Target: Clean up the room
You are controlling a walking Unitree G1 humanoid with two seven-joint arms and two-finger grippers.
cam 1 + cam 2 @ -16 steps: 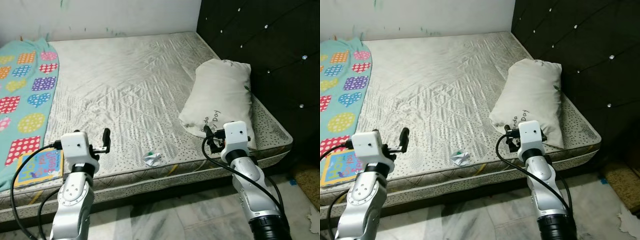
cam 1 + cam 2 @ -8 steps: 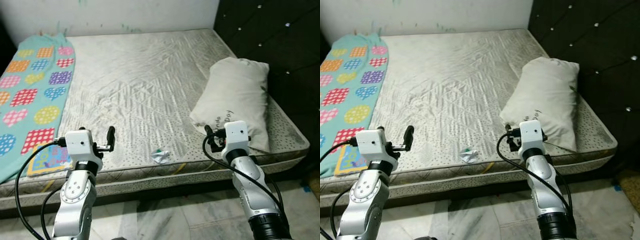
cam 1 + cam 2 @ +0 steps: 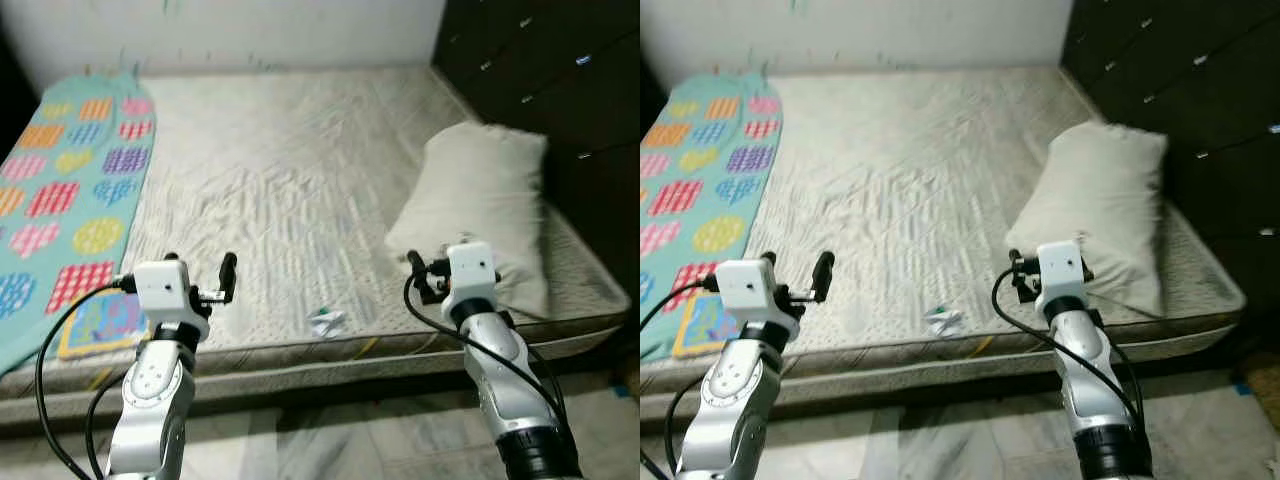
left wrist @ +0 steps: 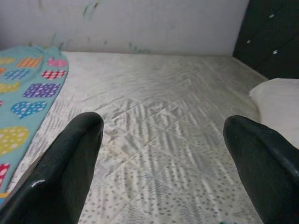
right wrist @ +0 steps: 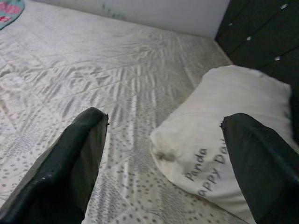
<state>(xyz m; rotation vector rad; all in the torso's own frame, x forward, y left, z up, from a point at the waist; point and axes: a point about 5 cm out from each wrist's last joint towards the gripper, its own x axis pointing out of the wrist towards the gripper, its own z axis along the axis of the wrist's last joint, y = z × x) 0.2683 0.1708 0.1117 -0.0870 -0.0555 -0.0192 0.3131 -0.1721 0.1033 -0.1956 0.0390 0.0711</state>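
One bare mattress (image 3: 280, 170), one white pillow (image 3: 485, 205) at 3 o'clock, one patterned teal blanket (image 3: 70, 170) at 9 o'clock, one colourful book (image 3: 100, 322) at 8 o'clock, one crumpled paper scrap (image 3: 325, 321) at 6 o'clock, two claws, left (image 3: 229, 277) and right (image 3: 417, 272).

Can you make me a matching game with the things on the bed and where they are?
Things:
1. pillow
2. crumpled paper
3. patterned blanket
4. picture book

Places:
a. spread along the robot's left side of the mattress
b. near the dark headboard
c. at the front edge, on the blanket's end
d. near the front edge, between the two arms

Pairs: 1-b, 2-d, 3-a, 4-c
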